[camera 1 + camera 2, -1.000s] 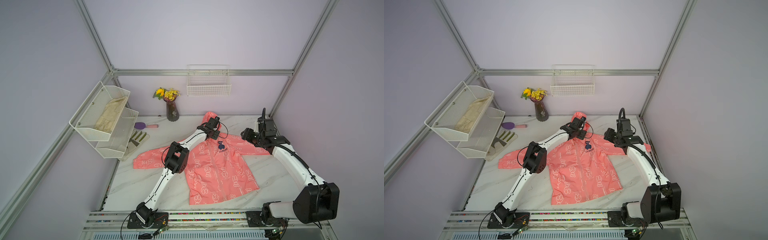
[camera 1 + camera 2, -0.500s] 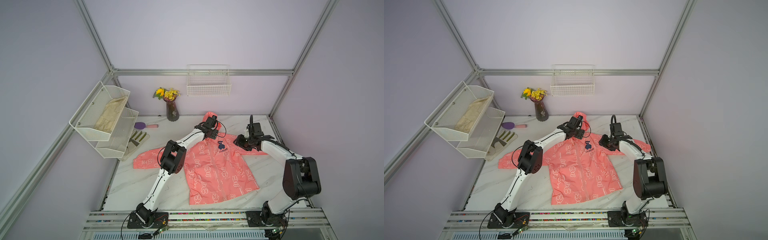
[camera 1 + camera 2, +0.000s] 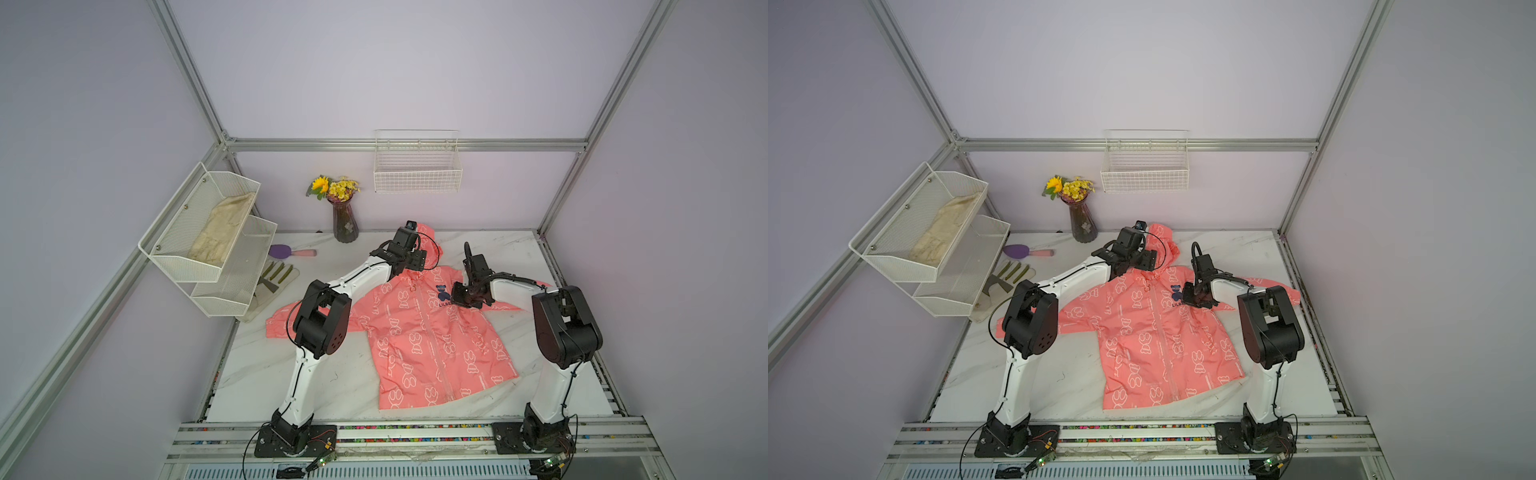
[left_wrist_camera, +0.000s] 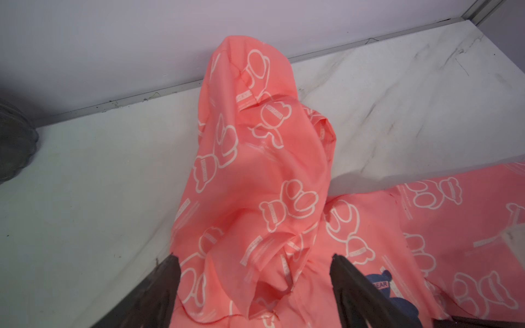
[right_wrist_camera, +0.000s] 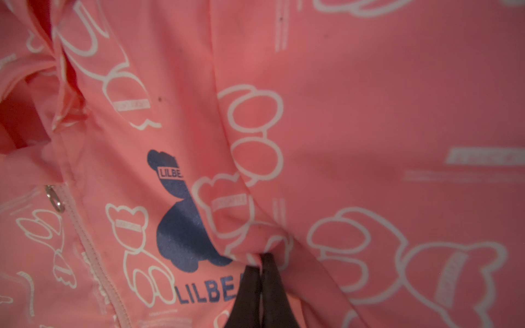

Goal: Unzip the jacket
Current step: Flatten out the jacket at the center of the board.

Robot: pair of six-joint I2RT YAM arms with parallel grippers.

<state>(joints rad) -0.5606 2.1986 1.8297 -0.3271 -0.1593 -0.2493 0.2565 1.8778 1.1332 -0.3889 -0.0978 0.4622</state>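
The coral-pink jacket (image 3: 428, 332) (image 3: 1163, 336) lies flat on the marble table, front up, hood toward the back wall, zipper closed. My left gripper (image 3: 415, 266) (image 4: 255, 269) hovers open over the collar at the base of the hood (image 4: 255, 142), its fingers (image 4: 167, 284) either side of the bunched cloth. My right gripper (image 3: 463, 297) (image 5: 261, 261) is shut, pinching a raised fold of jacket cloth beside the dark blue bear logo (image 5: 181, 221). The metal zipper pull (image 5: 54, 198) sits at the top of the zipper, apart from both grippers.
A vase of flowers (image 3: 345, 220) stands at the back, with a purple brush (image 3: 286, 251) and a work glove (image 3: 276, 278) to its left. White mesh shelves (image 3: 174, 232) holding a beige cloth (image 3: 220, 232) overhang the left edge. A wire basket (image 3: 417, 166) hangs on the back wall.
My right arm swung in from the right sleeve onto the jacket's chest and its gripper closed on a fold of cloth. My left gripper opened wider over the collar.
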